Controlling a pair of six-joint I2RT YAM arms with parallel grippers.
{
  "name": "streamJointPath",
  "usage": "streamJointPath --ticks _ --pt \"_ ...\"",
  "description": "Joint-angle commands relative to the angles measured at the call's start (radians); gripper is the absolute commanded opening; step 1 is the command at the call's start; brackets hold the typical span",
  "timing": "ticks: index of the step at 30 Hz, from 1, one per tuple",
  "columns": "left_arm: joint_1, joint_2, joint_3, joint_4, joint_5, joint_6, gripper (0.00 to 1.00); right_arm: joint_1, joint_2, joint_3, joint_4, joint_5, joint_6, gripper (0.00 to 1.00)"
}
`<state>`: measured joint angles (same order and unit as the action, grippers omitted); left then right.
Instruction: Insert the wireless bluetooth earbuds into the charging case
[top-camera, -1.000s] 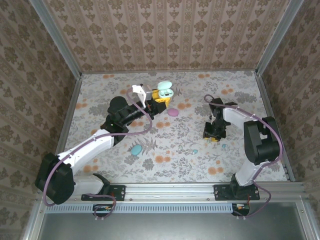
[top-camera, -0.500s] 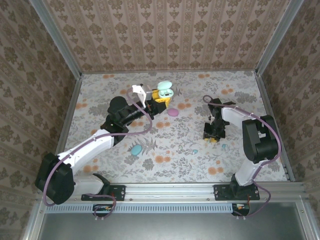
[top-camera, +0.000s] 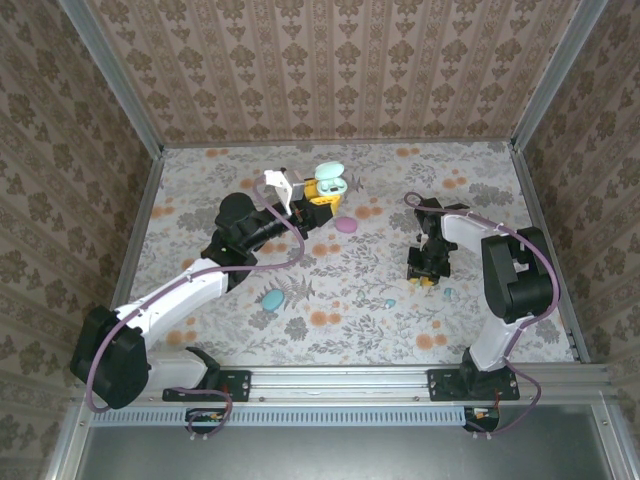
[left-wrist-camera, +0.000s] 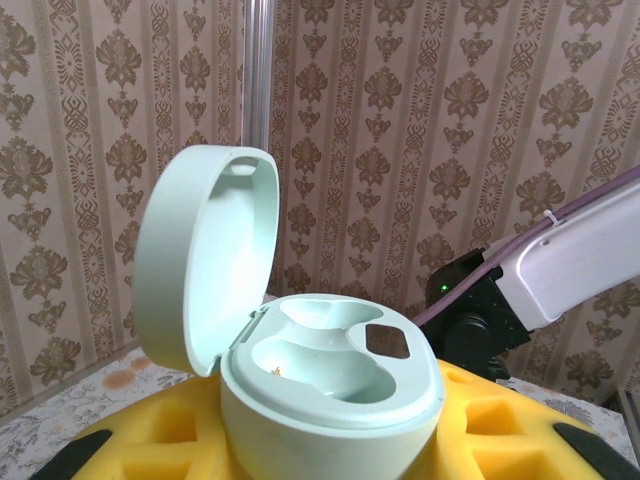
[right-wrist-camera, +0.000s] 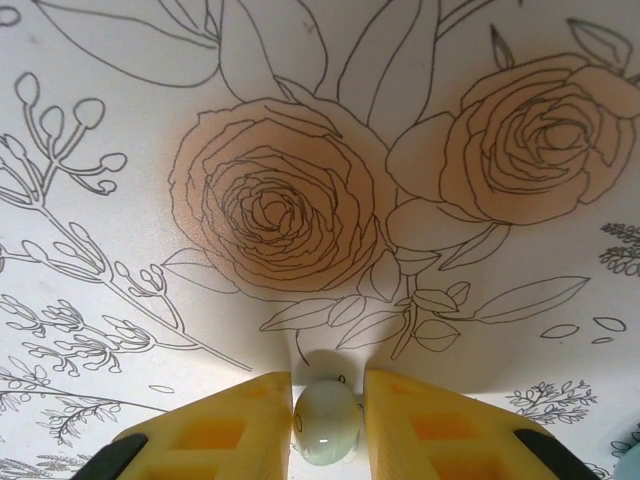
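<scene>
My left gripper (top-camera: 322, 190) is shut on a mint charging case (left-wrist-camera: 330, 375), held upright at the back of the table. Its lid (left-wrist-camera: 205, 260) stands open and both wells look empty. Yellow fingers (left-wrist-camera: 500, 420) flank the case's base. My right gripper (top-camera: 425, 270) points down at the table on the right. A mint earbud (right-wrist-camera: 328, 420) lies on the cloth between its yellow fingers (right-wrist-camera: 225, 435), which press close on both sides. Two more tiny earbuds lie near it, a blue one (top-camera: 448, 293) and another (top-camera: 389, 302).
A closed pink case (top-camera: 346, 224) lies right of centre. A closed blue case (top-camera: 271, 298) lies nearer the front beside the left forearm. Walls with metal rails (top-camera: 545, 240) close in the floral table. The right arm (left-wrist-camera: 570, 265) shows behind the mint case.
The right arm's elbow has drifted slightly left while its gripper stays at the same spot on the table. The left arm and the mint case have not moved.
</scene>
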<state>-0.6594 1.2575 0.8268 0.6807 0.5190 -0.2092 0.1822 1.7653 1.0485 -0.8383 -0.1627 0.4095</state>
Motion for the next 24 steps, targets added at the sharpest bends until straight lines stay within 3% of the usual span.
streamJointPath --ticks 1,11,24 --pt "0.007 -0.008 0.024 0.012 0.006 0.004 0.34 0.009 0.014 0.016 -0.019 0.023 -0.018 0.27" --pt "0.006 -0.01 0.024 0.008 0.007 0.002 0.34 0.009 0.023 0.021 -0.014 0.033 -0.019 0.29" --pt "0.006 -0.003 0.032 0.009 0.013 -0.002 0.34 0.01 0.021 0.023 -0.008 0.021 -0.022 0.2"
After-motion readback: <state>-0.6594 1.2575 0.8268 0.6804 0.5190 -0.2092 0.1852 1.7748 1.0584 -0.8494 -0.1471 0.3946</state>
